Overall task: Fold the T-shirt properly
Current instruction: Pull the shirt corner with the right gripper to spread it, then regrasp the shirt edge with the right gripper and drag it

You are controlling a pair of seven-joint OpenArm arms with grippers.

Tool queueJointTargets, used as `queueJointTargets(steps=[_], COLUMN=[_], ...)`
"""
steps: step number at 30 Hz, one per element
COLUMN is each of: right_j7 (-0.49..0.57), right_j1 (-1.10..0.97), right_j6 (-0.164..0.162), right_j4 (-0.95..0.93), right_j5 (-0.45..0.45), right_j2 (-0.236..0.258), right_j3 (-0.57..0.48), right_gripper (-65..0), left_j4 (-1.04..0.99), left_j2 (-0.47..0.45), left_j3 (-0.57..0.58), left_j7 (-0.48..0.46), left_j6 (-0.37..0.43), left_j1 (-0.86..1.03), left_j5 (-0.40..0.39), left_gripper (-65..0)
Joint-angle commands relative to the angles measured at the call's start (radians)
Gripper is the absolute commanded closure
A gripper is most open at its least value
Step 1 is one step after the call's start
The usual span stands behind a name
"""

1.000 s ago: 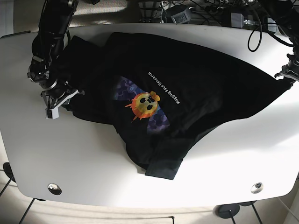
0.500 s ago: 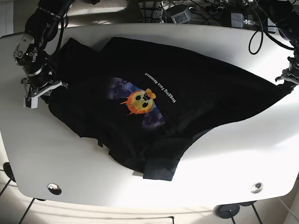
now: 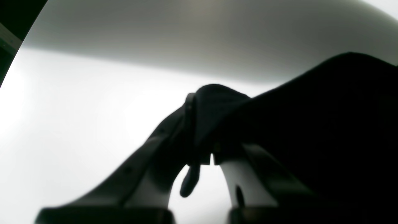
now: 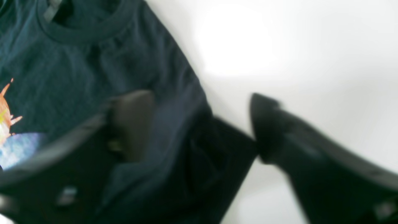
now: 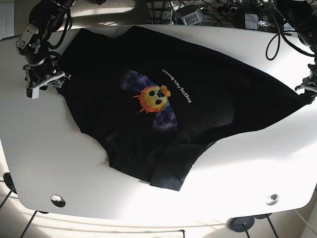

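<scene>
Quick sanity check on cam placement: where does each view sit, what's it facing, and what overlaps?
Base: high above, looking down on the white table and black T-shirt; both arms show, right gripper and left gripper.
Left wrist: low behind the left gripper, fingers pinching shirt fabric, table beyond.
Right wrist: above the right gripper, its jaws apart, facing the shirt's collar.
Shared: right wrist and base both show the sun print.

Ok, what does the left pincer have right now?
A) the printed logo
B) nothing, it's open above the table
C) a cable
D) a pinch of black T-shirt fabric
D: the left wrist view shows the left pincer shut on an edge of the black T-shirt.
</scene>
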Motion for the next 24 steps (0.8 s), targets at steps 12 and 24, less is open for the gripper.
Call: queueJointTargets(steps=[12,24], right_j7=[0.219,0.389], right_j1=[0.419,0.387], right_j6=[0.004,0.005], right_j4=[-0.466,-0.667], right_j5=[-0.131,-0.146], right_j2=[0.056,0.099], right_j3=[-0.255,-0.341], right_gripper=[-59.9,-49.9], left_j4=[0.016,0.016], left_j2=[-0.031,-0.031], left_j3=[-0.006,-0.006], left_j7=[-0.025,-0.025], left_j6=[0.002,0.0], left_j1=[-0.008,-0.008], left_j5=[-0.012,-0.012], left_gripper=[0.0,0.0])
